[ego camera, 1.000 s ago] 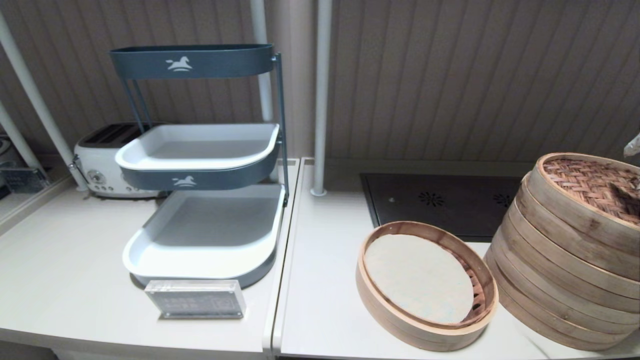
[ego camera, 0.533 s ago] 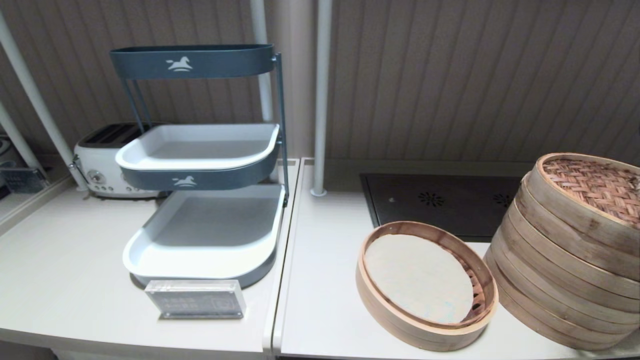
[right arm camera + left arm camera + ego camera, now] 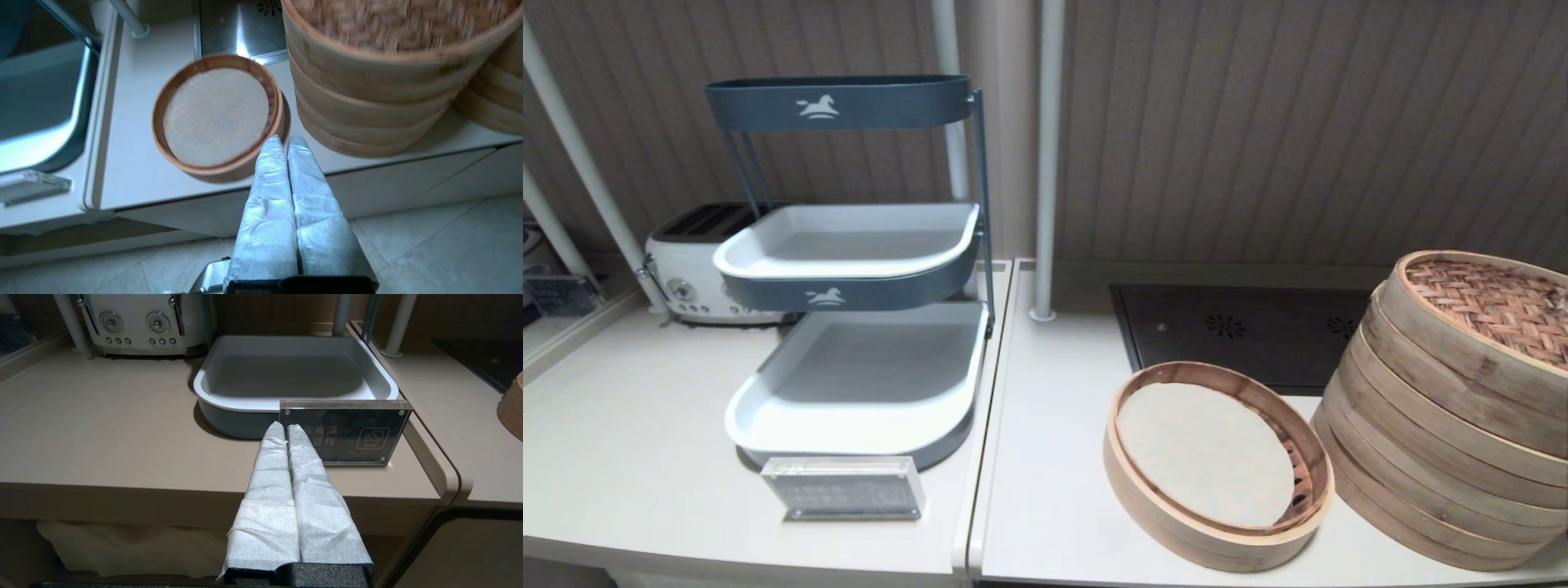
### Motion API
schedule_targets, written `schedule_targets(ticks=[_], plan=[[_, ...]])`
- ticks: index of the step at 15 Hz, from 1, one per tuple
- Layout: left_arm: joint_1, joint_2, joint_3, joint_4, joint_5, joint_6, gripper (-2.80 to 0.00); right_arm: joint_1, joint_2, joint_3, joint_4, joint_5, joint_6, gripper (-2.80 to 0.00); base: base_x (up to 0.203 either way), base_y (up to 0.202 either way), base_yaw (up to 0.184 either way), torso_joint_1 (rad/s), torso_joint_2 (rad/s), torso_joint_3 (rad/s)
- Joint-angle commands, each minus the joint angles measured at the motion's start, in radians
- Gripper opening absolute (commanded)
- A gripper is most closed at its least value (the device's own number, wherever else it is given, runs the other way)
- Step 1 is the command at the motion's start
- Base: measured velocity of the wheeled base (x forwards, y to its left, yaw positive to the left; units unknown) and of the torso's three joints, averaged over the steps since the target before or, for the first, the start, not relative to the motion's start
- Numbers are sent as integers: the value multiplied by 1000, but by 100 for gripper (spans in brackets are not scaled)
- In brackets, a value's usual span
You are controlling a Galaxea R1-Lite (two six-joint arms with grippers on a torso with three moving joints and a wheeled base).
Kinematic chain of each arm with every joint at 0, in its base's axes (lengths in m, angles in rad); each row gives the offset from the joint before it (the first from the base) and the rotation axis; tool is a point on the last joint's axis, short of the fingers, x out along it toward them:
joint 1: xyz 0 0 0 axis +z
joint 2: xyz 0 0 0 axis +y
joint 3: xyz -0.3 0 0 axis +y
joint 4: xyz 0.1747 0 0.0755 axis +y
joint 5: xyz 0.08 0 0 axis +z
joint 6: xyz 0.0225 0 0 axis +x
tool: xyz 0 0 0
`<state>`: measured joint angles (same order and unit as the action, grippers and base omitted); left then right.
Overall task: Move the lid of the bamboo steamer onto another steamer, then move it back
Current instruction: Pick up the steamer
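Observation:
The bamboo steamer lid (image 3: 1494, 306), with its reddish-brown woven top and pale rim, lies on the tall stack of bamboo rings (image 3: 1437, 433) at the counter's right end. The right wrist view also shows the lid (image 3: 400, 20) and the stack (image 3: 367, 106). Neither gripper appears in the head view. My right gripper (image 3: 286, 139) is shut and empty, held out past the counter's front edge above the floor, pointing between the stack and the low single-ring steamer (image 3: 212, 169). My left gripper (image 3: 285, 425) is shut and empty before the counter's front edge.
The low steamer (image 3: 1143, 498) with a pale liner sits left of the stack. A black hob (image 3: 1241, 331) lies behind. A tiered tray rack (image 3: 849, 269), a toaster (image 3: 686, 261) and an acrylic sign (image 3: 843, 487) occupy the left counter. Another bamboo stack (image 3: 498, 94) stands beside the tall one.
One second ago my right gripper's tip showed at the head view's right edge above the lid, casting a shadow on it. It has since drawn back out of that view; the lid stays put.

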<state>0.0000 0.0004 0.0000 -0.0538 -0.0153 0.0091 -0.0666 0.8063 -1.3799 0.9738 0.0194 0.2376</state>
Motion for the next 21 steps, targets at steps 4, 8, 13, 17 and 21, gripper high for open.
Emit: schedule_targets(ticks=[4, 8, 13, 17, 21], plan=[[0, 0, 28, -1, 0, 0, -280, -72, -458, 565, -138, -15, -63, -280, 0, 0, 0, 0, 0, 0], [0, 0, 28, -1, 0, 0, -280, -103, -515, 928, -528, -24, -113, -280, 0, 0, 0, 0, 0, 0], [0, 0, 28, 0, 0, 0, -280, -42, -531, 1320, -959, 23, -206, -280, 0, 0, 0, 0, 0, 0], [0, 0, 28, 0, 0, 0, -280, -30, -539, 1405, -1067, 26, -219, -280, 0, 0, 0, 0, 0, 0], [0, 0, 28, -1, 0, 0, -280, 74, -684, 1405, -1062, 18, -271, -280, 0, 0, 0, 0, 0, 0]])
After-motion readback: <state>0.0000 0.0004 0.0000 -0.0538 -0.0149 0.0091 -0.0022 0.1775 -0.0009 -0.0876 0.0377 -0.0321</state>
